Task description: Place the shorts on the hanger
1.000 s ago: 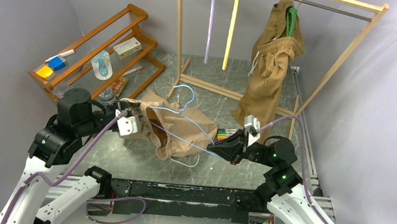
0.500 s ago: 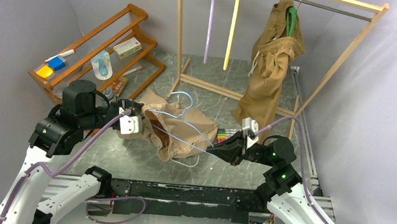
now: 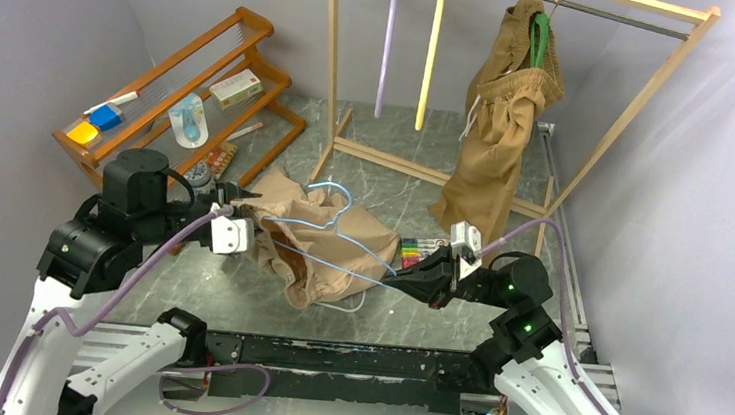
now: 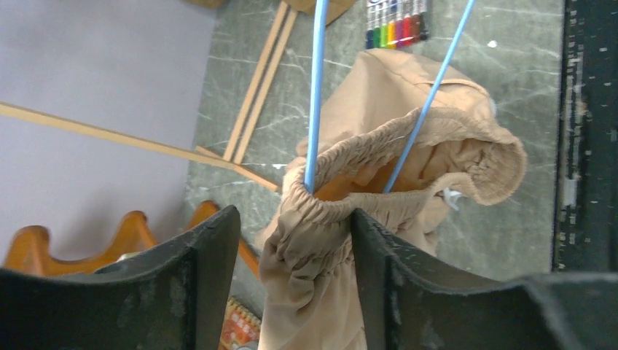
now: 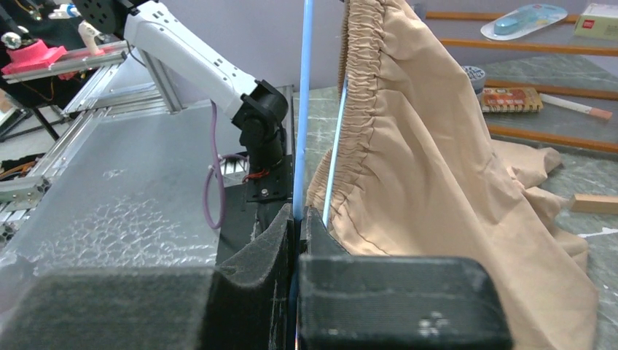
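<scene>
At hanger (image 5: 302, 109), R fingers (image 5: 251, 251) pinched, arm (image 3: 498, 279) low

Between parted left gripper (image 4: 293, 219) fingers (image 4: 197, 284): gathered waistband of the shorts (image 4: 379, 102), with two hanger (image 4: 315, 87) rods entering its opening.

matt cloth shorts (image 4: 379, 102) w/ smooth plastic hanger (image 4: 315, 87)

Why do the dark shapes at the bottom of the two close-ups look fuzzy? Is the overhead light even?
Left wrist view: the left fingers sit too near the lens and blur; shorts and hanger are sharp. Right wrist view: the right fingers blur likewise, and the hanger glares pale. Top view: soft, even light, faint shadows; the wooden rack has posts splaying outward, likely a wide-lens effect.
</scene>
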Robot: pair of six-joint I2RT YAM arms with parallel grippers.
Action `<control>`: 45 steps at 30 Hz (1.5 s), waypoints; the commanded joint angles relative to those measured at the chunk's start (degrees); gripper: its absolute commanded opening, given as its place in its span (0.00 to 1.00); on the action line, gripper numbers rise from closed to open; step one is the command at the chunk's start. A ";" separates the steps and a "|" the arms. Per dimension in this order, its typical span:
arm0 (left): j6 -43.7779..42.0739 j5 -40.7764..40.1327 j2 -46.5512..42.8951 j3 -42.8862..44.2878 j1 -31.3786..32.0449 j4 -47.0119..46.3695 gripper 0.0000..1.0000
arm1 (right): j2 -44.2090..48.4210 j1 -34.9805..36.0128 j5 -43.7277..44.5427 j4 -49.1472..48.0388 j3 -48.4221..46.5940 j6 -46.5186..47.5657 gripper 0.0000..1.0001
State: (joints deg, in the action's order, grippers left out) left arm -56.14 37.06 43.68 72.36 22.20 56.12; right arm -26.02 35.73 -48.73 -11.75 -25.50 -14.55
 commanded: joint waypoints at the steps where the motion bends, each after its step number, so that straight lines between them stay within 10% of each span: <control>1: -1.43 4.96 2.10 2.35 -0.31 5.83 0.58 | 0.45 -0.01 -2.34 -5.23 -2.67 0.30 0.00; 16: -3.65 26.24 9.50 7.88 -0.31 9.58 0.43 | -8.76 0.00 -0.79 -3.85 -7.88 10.53 0.00; 32: 5.46 -2.00 0.92 9.90 -0.36 11.26 0.79 | -7.06 -0.02 -0.58 -3.01 -6.27 9.43 0.00; 45: 2.76 -7.20 5.47 12.50 -0.36 17.02 0.72 | -4.05 0.01 -2.09 -2.08 -5.87 10.32 0.00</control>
State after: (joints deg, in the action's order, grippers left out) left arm -52.01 32.14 47.88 82.81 22.20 69.28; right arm -31.53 35.73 -49.82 -11.09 -31.22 -5.23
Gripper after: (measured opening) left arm 0.729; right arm 0.034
